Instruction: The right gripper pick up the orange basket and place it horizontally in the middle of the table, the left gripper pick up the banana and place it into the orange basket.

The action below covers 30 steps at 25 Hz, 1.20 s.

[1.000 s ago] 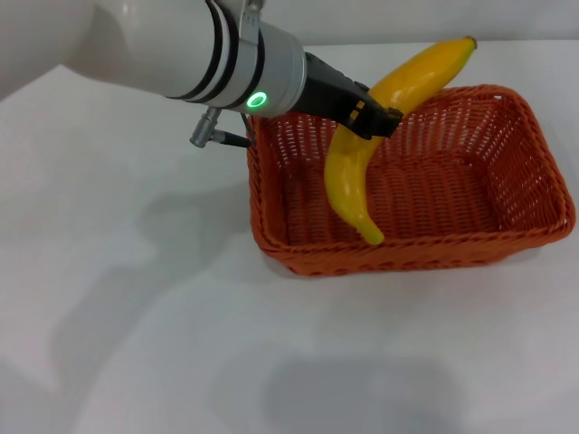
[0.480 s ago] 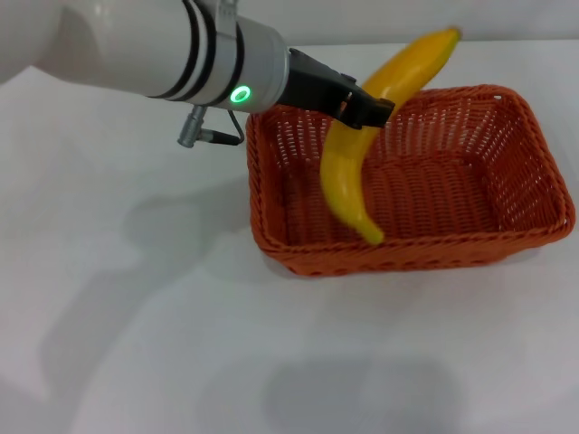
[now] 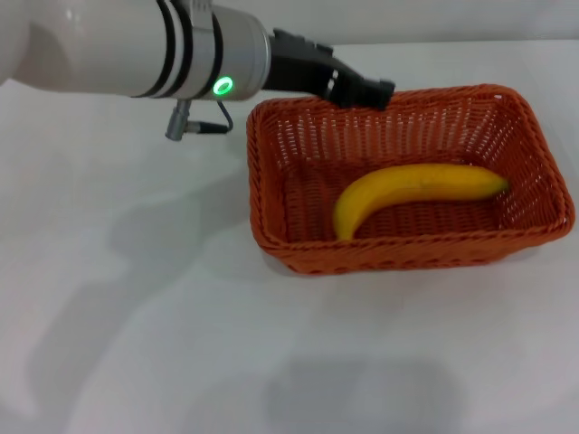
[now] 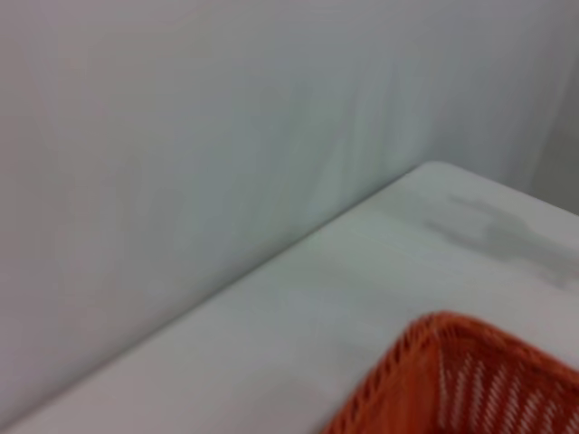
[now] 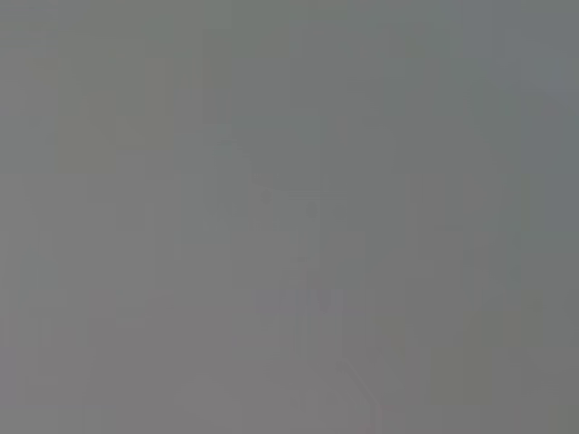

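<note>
Since the earlier frame, the banana [image 3: 412, 192] has left the left claw [image 3: 369, 91] and dropped into the orange basket [image 3: 298, 258]; the claw has drawn back toward the robot's left and now sits above the basket's far rim.

Banana: it lies flat on the basket floor, lengthwise along the basket, below and to the robot's right of the claw tips. Its curved end rests near the basket's near wall; its other end points toward the basket's right-hand wall. It touches nothing of the claw.

Orange basket: it stands on the desk [image 3: 163, 316] with its long side running across the head view, directly under and beyond the claw tips. One corner of its braided rim [image 4: 434, 330] shows in the left wrist view, with bare desk surface [image 4: 298, 316] just beside it.

Left claw: it is released and grips nothing (whether the black fingers are spread or closed together cannot be told from the head view). The silver arm section behind it shows a lit green ring [image 3: 222, 87] and black bands, and reaches in from the robot's left.

Right claw: it does not appear in the head view, and the right wrist view shows only a uniform grey field.
</note>
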Tool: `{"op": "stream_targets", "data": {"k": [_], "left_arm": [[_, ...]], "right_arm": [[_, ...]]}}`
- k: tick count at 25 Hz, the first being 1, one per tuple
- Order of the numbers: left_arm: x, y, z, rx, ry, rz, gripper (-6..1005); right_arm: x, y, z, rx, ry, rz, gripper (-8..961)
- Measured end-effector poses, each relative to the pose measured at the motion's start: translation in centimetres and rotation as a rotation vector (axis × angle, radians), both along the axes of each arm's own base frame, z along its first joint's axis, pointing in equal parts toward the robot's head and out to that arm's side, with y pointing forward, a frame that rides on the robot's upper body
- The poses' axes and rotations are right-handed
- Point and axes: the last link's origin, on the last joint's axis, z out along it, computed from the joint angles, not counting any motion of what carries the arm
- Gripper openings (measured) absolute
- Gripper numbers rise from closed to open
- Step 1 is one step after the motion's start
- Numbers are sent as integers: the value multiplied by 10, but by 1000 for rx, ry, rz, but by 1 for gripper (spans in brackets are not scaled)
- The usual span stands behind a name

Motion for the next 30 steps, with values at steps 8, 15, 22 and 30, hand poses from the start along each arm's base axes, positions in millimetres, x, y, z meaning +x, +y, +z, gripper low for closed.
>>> {"op": "stream_targets", "data": {"k": [8, 15, 22, 30], "left_arm": [[-9, 4, 32, 432, -207, -166, 881], [-36, -29, 44, 938, -268, -320, 893], [-92, -74, 48, 1382, -133, -359, 892], [-143, -105, 57, 1512, 7, -165, 892]], "right_arm": [[2, -1, -2, -5, 7, -5, 843], [7, -6, -5, -11, 5, -21, 843], [11, -10, -4, 2, -25, -37, 843], [18, -12, 6, 40, -24, -65, 843]]}}
